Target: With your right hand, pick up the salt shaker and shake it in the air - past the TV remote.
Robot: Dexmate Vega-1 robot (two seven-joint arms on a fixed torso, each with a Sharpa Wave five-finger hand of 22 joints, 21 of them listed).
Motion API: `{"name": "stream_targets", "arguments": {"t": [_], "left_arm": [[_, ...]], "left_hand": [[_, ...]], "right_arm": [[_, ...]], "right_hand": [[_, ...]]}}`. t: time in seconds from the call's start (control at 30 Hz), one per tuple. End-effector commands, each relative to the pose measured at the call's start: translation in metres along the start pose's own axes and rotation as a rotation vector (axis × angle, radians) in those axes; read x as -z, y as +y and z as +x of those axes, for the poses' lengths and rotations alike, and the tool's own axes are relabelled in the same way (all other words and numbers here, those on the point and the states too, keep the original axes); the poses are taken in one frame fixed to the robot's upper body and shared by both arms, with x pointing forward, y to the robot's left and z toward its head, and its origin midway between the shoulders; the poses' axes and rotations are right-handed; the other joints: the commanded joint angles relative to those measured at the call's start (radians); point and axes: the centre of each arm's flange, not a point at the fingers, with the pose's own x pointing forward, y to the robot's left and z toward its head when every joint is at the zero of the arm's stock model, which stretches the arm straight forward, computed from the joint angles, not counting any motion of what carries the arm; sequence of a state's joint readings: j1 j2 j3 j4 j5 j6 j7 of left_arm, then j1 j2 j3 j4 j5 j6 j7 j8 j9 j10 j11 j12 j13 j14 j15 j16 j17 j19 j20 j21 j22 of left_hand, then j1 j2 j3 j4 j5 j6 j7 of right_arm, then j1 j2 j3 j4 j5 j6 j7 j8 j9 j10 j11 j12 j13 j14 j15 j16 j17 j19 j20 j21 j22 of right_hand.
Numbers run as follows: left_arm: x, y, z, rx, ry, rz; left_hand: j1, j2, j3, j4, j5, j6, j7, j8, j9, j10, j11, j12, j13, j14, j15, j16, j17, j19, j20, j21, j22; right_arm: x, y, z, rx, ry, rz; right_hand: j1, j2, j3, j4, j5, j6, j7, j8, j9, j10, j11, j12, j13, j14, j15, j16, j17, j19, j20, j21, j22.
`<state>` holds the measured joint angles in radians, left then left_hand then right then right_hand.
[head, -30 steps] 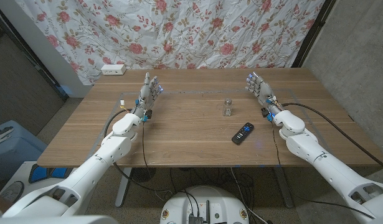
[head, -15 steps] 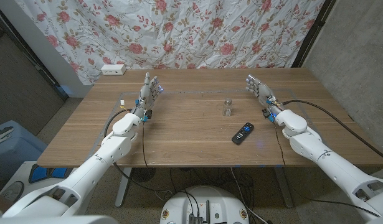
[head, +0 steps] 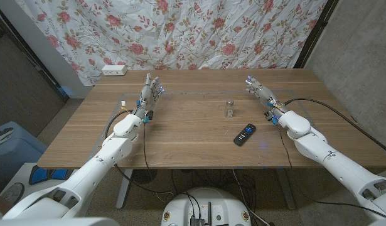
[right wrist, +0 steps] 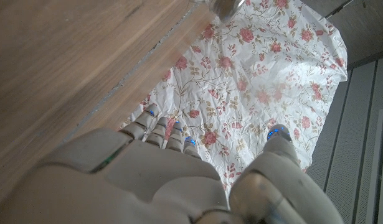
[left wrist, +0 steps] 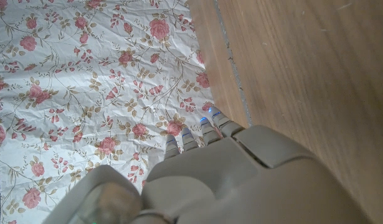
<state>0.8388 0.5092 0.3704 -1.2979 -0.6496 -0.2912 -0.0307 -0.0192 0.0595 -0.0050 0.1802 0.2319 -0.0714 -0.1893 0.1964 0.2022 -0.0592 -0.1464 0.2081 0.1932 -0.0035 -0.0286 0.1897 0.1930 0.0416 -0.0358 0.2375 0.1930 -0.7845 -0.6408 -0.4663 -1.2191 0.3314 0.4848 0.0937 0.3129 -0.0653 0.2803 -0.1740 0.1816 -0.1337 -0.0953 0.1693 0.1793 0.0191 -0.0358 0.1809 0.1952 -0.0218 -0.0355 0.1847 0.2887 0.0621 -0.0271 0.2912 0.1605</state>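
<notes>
A small clear salt shaker with a metal cap stands upright near the middle of the wooden table; its cap also shows at the edge of the right wrist view. A black TV remote lies just in front of it, slightly toward the right side. My right hand is raised above the table's right part, fingers spread, holding nothing, well apart from the shaker. Over on the left part of the table my left hand stands upright with fingers spread and nothing in it.
A white power strip lies at the table's far left corner. A floral curtain hangs behind the table. Black cables trail from both arms across the tabletop. A blue bin stands on the floor at the left.
My right hand has turned and shifted slightly toward the table's middle. The left hand, shaker and remote have stayed put.
</notes>
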Motion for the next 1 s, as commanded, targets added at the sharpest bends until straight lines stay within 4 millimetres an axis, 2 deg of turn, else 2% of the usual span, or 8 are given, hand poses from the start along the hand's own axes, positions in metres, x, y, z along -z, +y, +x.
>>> {"name": "stream_targets", "arguments": {"t": [0.03, 0.17, 0.27, 0.53, 1.0], "left_arm": [[0.000, 0.000, 0.000, 0.000, 0.000, 0.000], [0.000, 0.000, 0.000, 0.000, 0.000, 0.000], [0.000, 0.000, 0.000, 0.000, 0.000, 0.000], [0.000, 0.000, 0.000, 0.000, 0.000, 0.000], [0.000, 0.000, 0.000, 0.000, 0.000, 0.000]], "left_hand": [[-0.002, 0.097, -0.006, 0.007, 0.005, 0.003, -0.010, 0.005, 0.001, 0.000, -0.008, 0.004, 0.003, 0.003, -0.105, 0.006, 0.002, 0.011, -0.025, 0.002, 0.005], [-0.002, 0.097, -0.006, 0.007, 0.005, 0.002, -0.010, 0.004, 0.001, 0.000, -0.008, 0.004, 0.003, 0.003, -0.105, 0.006, 0.002, 0.011, -0.025, 0.002, 0.005], [-0.002, 0.097, -0.006, 0.007, 0.005, 0.003, -0.010, 0.005, 0.001, 0.001, -0.008, 0.005, 0.003, 0.003, -0.105, 0.006, 0.002, 0.011, -0.025, 0.002, 0.005], [-0.002, 0.098, -0.006, 0.007, 0.005, 0.003, -0.009, 0.005, 0.001, 0.000, -0.007, 0.004, 0.003, 0.003, -0.105, 0.006, 0.002, 0.012, -0.025, 0.002, 0.005], [-0.002, 0.098, -0.007, 0.007, 0.005, 0.002, -0.010, 0.004, 0.001, 0.000, -0.008, 0.004, 0.003, 0.003, -0.105, 0.006, 0.002, 0.012, -0.025, 0.001, 0.005]], "right_arm": [[-0.004, 0.006, -0.002, -0.048, -0.023, -0.118], [-0.006, 0.008, -0.003, -0.074, -0.025, -0.152], [-0.007, 0.011, -0.002, -0.098, -0.025, -0.191], [-0.007, 0.019, -0.005, -0.133, -0.025, -0.226], [0.002, 0.033, -0.013, -0.175, -0.004, -0.257]], "right_hand": [[0.023, -0.016, 0.007, -0.004, -0.001, -0.023, 0.000, 0.005, 0.005, -0.013, 0.000, 0.001, 0.003, -0.024, -0.001, 0.002, -0.005, -0.014, 0.005, -0.018, 0.005], [0.037, -0.020, 0.011, -0.002, -0.001, -0.052, -0.004, 0.004, 0.005, -0.026, -0.005, 0.002, 0.003, -0.036, 0.000, 0.002, -0.012, -0.025, 0.019, -0.032, 0.005], [0.047, -0.022, 0.013, -0.002, -0.001, -0.069, -0.006, 0.005, 0.006, -0.032, -0.007, 0.003, 0.003, -0.048, 0.003, 0.001, -0.016, -0.029, 0.018, -0.040, 0.006], [0.076, -0.030, 0.021, 0.000, -0.003, -0.086, -0.004, 0.016, 0.009, -0.047, -0.009, 0.007, 0.005, -0.110, 0.039, -0.007, -0.026, -0.048, 0.040, -0.066, 0.007], [0.099, -0.035, 0.027, 0.000, -0.001, -0.086, 0.004, 0.026, 0.011, -0.042, -0.025, 0.014, 0.005, -0.146, 0.061, -0.003, -0.032, -0.057, 0.043, -0.081, 0.008]]}}
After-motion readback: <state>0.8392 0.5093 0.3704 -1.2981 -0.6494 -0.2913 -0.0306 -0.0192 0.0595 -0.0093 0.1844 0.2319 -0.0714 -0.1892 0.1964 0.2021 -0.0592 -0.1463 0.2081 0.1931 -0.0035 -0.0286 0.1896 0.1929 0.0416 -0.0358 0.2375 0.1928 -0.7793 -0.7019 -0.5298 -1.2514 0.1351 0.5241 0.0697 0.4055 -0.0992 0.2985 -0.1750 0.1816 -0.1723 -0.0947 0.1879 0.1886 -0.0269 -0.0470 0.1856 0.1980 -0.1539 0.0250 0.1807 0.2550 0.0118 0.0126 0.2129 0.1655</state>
